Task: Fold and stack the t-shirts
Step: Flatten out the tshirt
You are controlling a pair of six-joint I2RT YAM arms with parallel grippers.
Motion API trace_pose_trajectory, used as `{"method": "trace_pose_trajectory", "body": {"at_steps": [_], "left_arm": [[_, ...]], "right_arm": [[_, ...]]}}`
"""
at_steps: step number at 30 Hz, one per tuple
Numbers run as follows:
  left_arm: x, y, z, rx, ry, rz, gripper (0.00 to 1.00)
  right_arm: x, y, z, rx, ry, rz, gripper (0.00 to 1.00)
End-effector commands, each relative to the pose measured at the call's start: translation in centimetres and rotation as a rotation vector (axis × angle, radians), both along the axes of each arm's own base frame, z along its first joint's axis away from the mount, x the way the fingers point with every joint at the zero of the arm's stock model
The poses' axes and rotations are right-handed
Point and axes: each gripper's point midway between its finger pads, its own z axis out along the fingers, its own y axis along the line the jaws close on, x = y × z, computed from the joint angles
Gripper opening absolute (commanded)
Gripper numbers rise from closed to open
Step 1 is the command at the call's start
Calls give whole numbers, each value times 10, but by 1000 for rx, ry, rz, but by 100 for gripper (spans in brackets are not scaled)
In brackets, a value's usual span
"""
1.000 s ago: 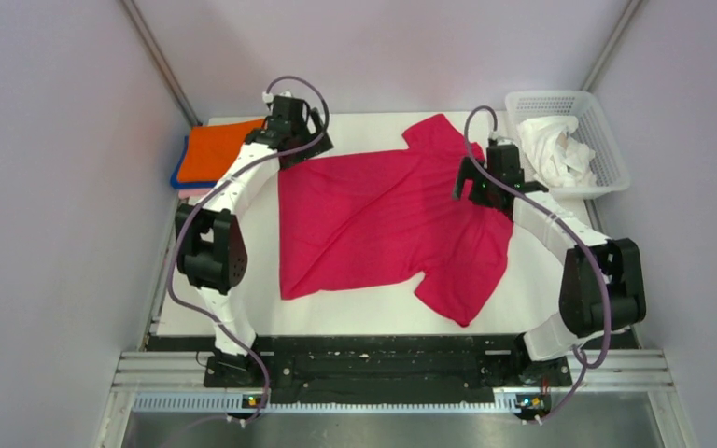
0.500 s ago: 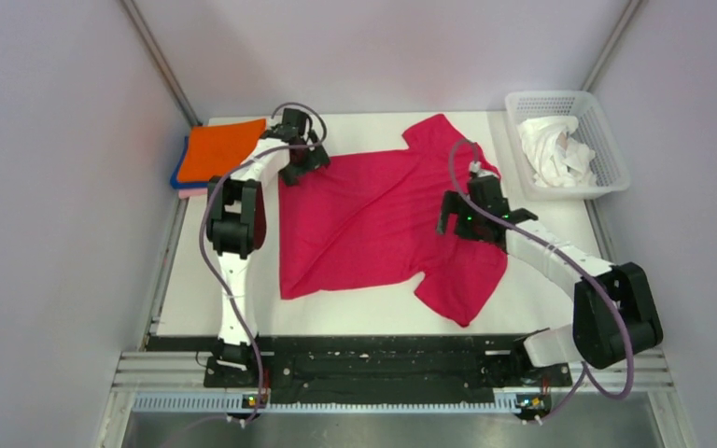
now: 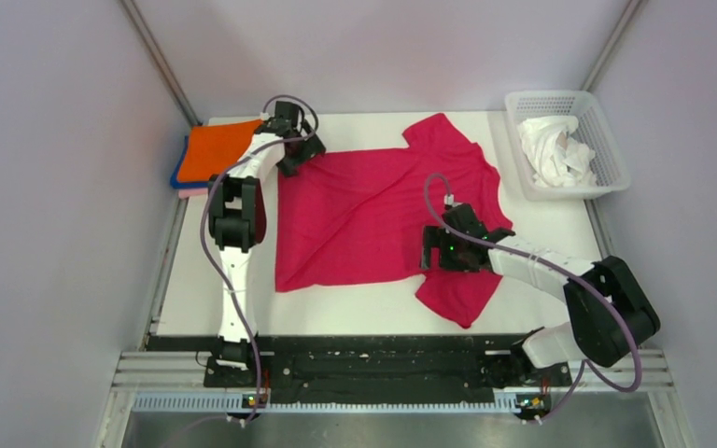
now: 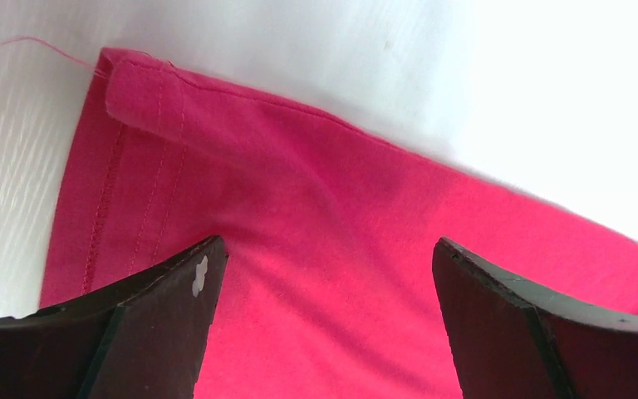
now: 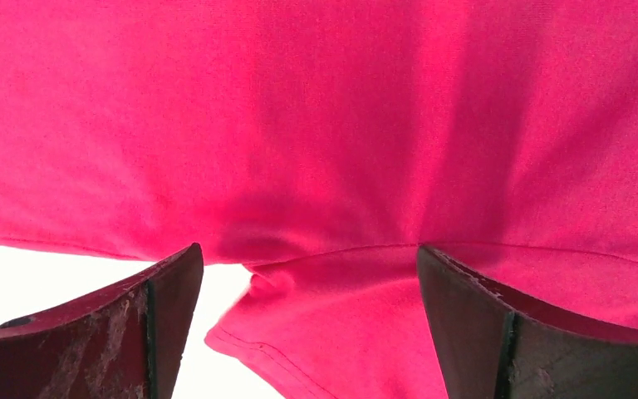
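The crimson-magenta t-shirt lies spread flat on the white table, collar to the right, hem to the left. My left gripper is open over the shirt's far left hem corner; in the left wrist view the stitched corner lies just ahead of the fingers. My right gripper is open and low over the near sleeve's armpit; in the right wrist view the sleeve hem lies between the fingers. Neither gripper holds cloth.
A folded stack lies at the far left: an orange shirt on top, with blue and pale pink edges under it. A white lattice basket at the far right holds a crumpled white shirt. Grey walls enclose the table.
My right gripper has moved from the collar side toward me and left, down to the near sleeve's armpit. My left gripper has stayed at the far hem corner, lowering toward the table.
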Motion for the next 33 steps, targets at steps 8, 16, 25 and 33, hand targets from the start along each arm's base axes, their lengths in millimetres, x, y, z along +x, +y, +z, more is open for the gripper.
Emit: {"method": "trace_pose_trajectory", "body": {"at_steps": [8, 16, 25, 33], "left_arm": [[33, 14, -31, -42, -1, 64, 99], [38, 6, -7, -94, -41, -8, 99], [-25, -20, 100, -11, -161, -168, 99], [-144, -11, 58, -29, -43, -158, 99]], "right_arm": [[-51, -30, -29, -93, 164, -53, 99], [-23, -24, -7, -115, 84, -34, 99], [16, 16, 63, 59, -115, 57, 99], [0, 71, 82, 211, -198, 265, 99]]}}
